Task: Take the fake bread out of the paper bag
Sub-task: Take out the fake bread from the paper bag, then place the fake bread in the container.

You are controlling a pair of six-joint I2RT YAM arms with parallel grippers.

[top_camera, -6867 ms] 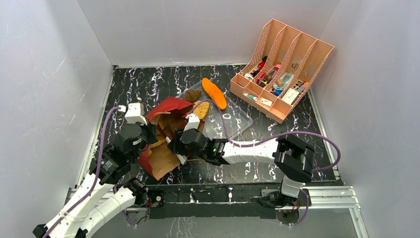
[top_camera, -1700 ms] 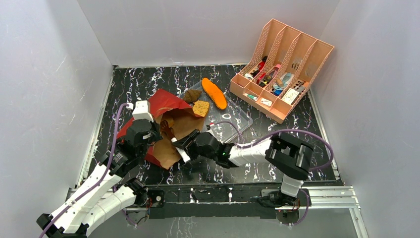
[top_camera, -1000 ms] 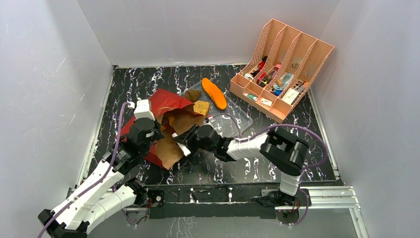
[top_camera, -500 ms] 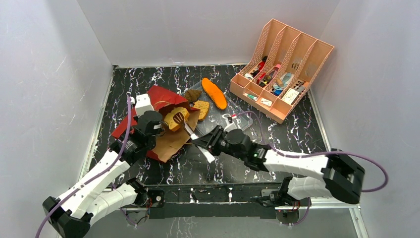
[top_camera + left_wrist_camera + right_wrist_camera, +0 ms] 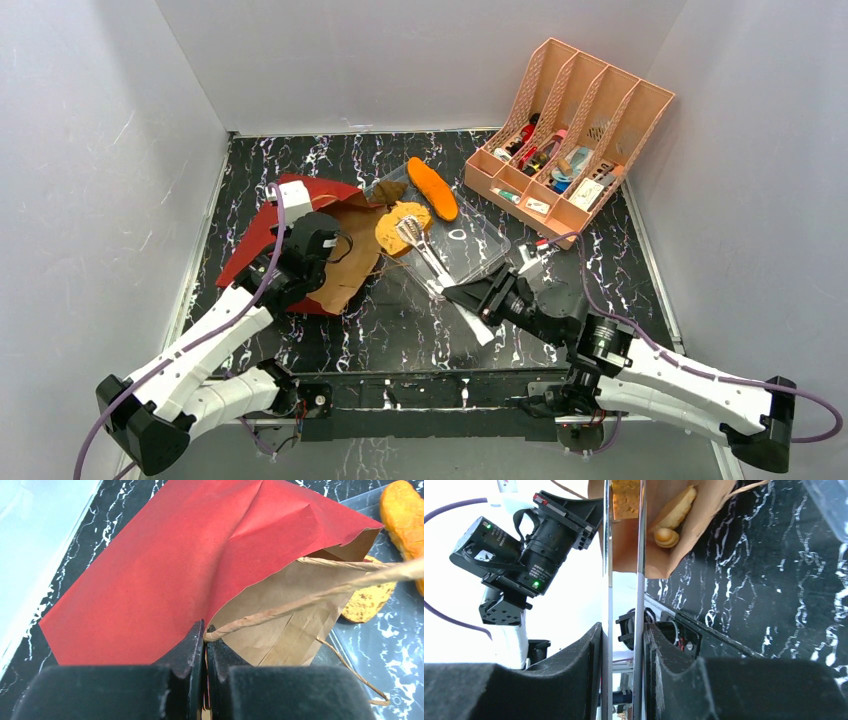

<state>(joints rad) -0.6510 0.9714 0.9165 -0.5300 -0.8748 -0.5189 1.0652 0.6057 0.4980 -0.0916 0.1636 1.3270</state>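
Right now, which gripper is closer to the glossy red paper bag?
Left. The left gripper is shut on the twisted paper handle of the glossy red paper bag; the right gripper is well off to its right, holding metal tongs.

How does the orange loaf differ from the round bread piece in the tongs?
The orange loaf is long and bright orange; the round piece is a flatter tan disc. The loaf lies free on the clear tray; the round piece is pinched in metal tongs held by the right gripper. The loaf is at the tray's far end; the round piece at its left edge, by the mouth of the paper bag. Both are toy bread.
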